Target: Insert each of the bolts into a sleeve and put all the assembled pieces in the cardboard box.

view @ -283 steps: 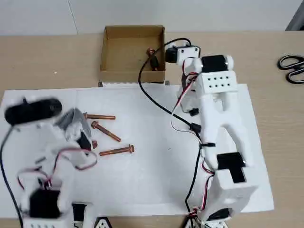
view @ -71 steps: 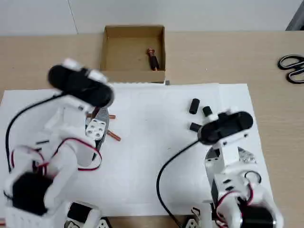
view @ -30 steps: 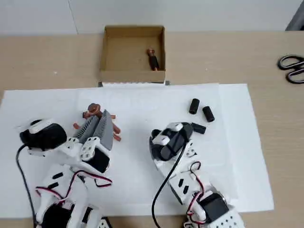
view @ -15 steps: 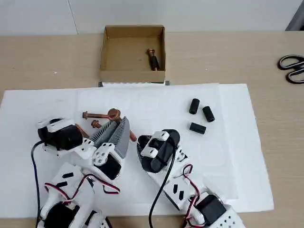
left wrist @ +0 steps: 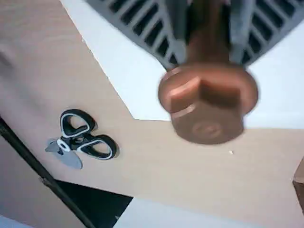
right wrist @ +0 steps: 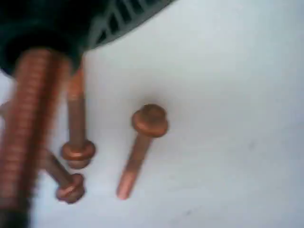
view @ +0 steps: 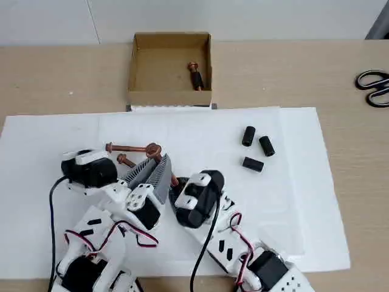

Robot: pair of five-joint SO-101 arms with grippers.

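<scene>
Now the left gripper [view: 157, 163] is clamped on a bolt [left wrist: 207, 102] above the white sheet [view: 200, 137], near loose bolts [view: 124, 148]. Whether the right gripper [view: 179, 188], just beside it, grips anything cannot be told.

A shallow, open brown cardboard box [view: 170, 97] sits on the bench just beyond the white paper sheet [view: 200, 131]. Inside, a copper bolt wearing a black sleeve [view: 195, 76] lies near one side wall. Three short black cylindrical sleeves [view: 253, 164] lie loose and close together on the sheet. One copper-coloured flanged hex bolt [left wrist: 207, 102] is clamped between the left arm's grey ribbed fingers [left wrist: 137, 23], head outward. Three more loose copper bolts [right wrist: 142, 142] lie flat on the sheet.
</scene>
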